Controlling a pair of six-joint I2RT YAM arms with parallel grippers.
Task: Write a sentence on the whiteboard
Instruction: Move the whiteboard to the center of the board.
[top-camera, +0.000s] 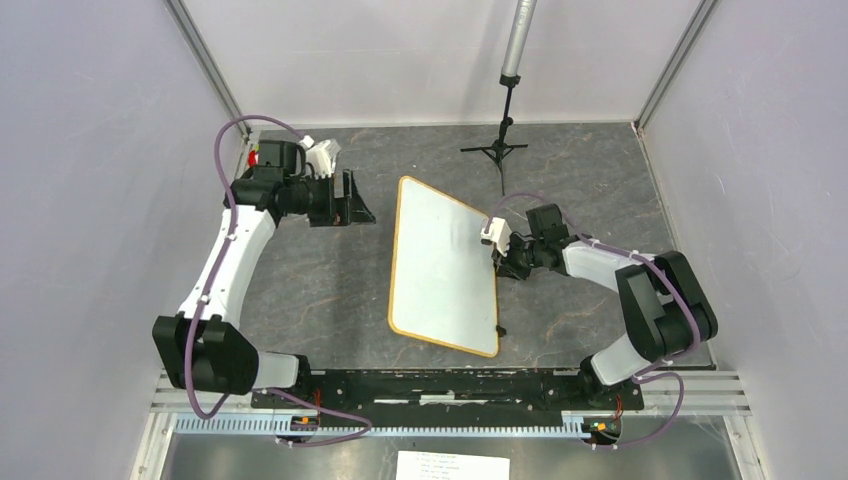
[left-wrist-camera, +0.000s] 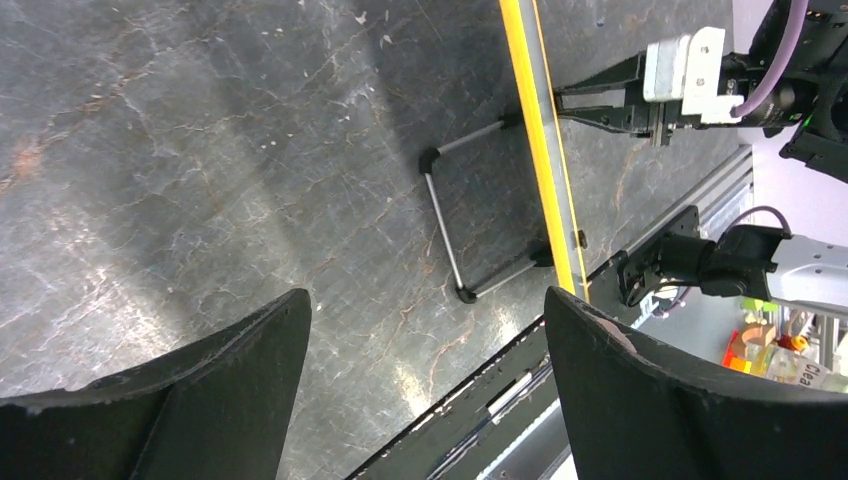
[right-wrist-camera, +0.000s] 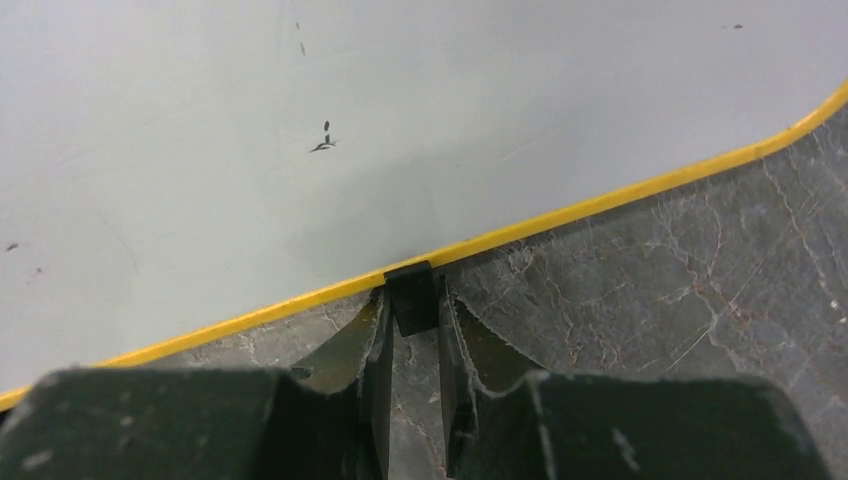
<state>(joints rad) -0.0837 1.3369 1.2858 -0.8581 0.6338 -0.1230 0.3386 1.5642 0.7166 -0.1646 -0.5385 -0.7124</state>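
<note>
The whiteboard sits mid-table, white with a yellow rim, its long side running front to back. Its face carries only a few small dark specks; no sentence is in view. My right gripper is at the board's right edge, shut on the small black clip that sticks out from the rim, its jaws pressed to both sides. The left wrist view shows the board edge-on as a yellow strip with a wire stand beside it. My left gripper stands open and empty at the back left.
A black tripod with a grey pole stands at the back. A white mount and something red show at the left wrist. The arms' base rail runs along the near edge, with a printed paper sheet below it.
</note>
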